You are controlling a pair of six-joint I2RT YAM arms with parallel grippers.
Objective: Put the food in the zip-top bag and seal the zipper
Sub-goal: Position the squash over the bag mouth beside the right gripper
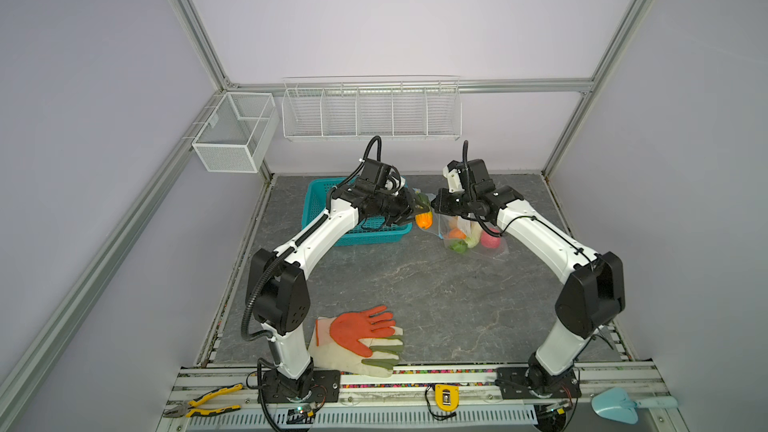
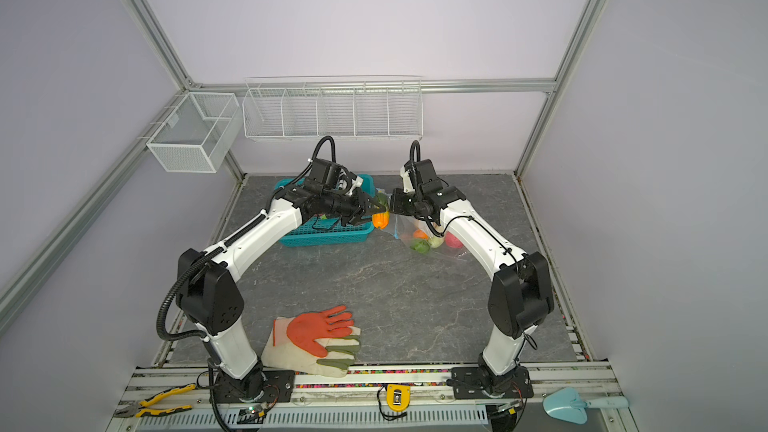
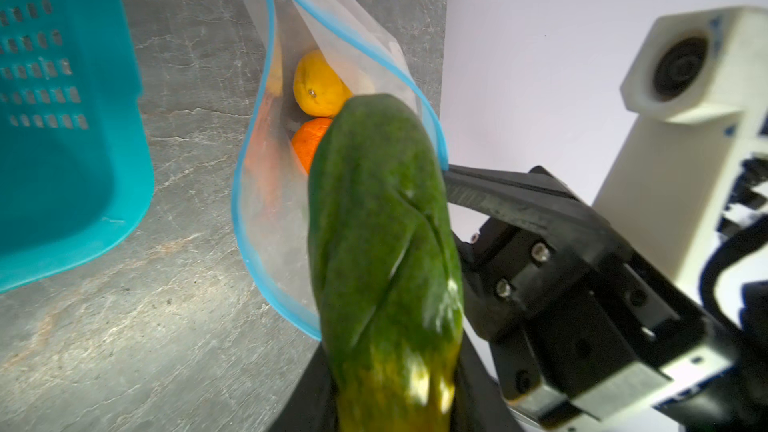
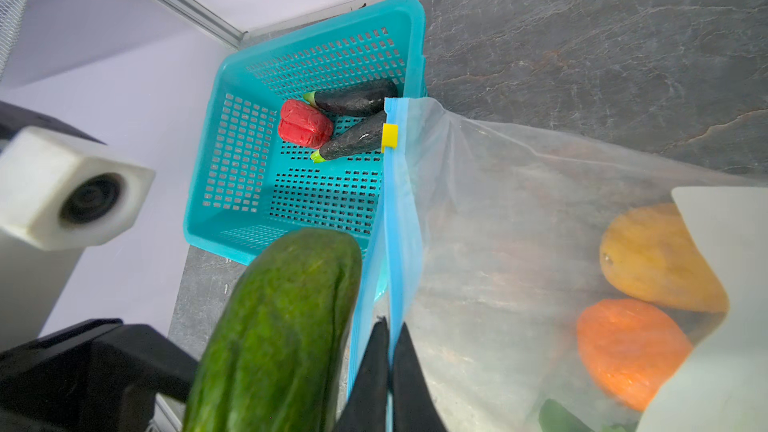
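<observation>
Your left gripper (image 1: 415,211) clasps a long green toy cucumber (image 3: 382,222) beside your right gripper (image 4: 392,326) (pinching the light blue zipper strip (image 4: 397,222) of the clear plastic bag (image 4: 519,222)).

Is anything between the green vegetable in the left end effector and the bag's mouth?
Nothing visible. The right end effector pinches the zipper, holding the zip-top bag open right by the green vegetable; a yellow piece and an orange piece lie deeper inside.

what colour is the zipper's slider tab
The slider tab is yellow, clearest in the right wrist view.
</observation>
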